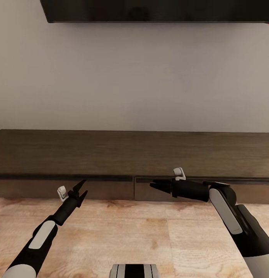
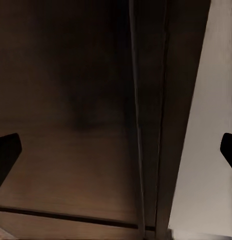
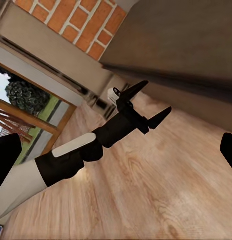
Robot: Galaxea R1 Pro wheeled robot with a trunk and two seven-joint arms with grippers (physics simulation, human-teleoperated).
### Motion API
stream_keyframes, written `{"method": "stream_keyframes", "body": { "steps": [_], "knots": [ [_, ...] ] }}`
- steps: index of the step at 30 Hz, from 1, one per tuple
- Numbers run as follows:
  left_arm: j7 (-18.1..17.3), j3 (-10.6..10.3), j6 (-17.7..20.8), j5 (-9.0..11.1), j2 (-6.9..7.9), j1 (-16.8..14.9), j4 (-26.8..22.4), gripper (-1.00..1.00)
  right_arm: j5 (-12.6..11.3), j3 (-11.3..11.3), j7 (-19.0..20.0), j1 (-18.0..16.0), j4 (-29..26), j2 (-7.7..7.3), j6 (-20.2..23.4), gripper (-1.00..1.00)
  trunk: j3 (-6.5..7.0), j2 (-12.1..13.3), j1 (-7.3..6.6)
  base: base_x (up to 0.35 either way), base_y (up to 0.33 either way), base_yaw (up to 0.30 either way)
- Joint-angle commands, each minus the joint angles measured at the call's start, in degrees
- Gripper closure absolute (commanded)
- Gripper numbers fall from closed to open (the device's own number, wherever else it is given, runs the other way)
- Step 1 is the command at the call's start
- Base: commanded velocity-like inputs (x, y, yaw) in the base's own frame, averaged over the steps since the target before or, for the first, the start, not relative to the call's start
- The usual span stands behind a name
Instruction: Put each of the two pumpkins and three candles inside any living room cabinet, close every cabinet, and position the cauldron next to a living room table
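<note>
Cabinet (image 1: 134, 154) long axis running left-right along wall, drawers closed, left gripper (image 1: 81, 190) & right gripper (image 1: 155, 186) jaws spread, empty.

Bare wooden floor (image 1: 130, 235) lies between both arms; the shut cabinet (image 1: 134, 154) blocks passage ahead.

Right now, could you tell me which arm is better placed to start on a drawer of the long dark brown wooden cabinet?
Probably the left: its end effector is open and pointed at the left drawer front of the long dark brown wooden cabinet, while the right end effector points sideways.
</note>
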Motion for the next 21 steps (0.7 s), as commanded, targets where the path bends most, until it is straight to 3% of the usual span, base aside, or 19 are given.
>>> {"method": "stream_keyframes", "body": {
  "steps": [1, 21],
  "knots": [
    [-0.04, 0.05, 0.48, 0.42, -0.01, -0.03, 0.02, -1.00, -0.13, 0.04, 0.21, -0.04, 0.04, -0.03, 0.25, -1.00, 0.19, 0.00, -0.03, 0.000, 0.000, 0.000],
    [-0.04, 0.05, 0.48, 0.42, 0.04, -0.01, 0.02, -1.00, -0.03, -0.02, 1.39, -0.04, 0.31, -0.03, 0.25, -1.00, 0.19, 0.00, -0.03, 0.022, 0.000, 0.000]
  ]
}}
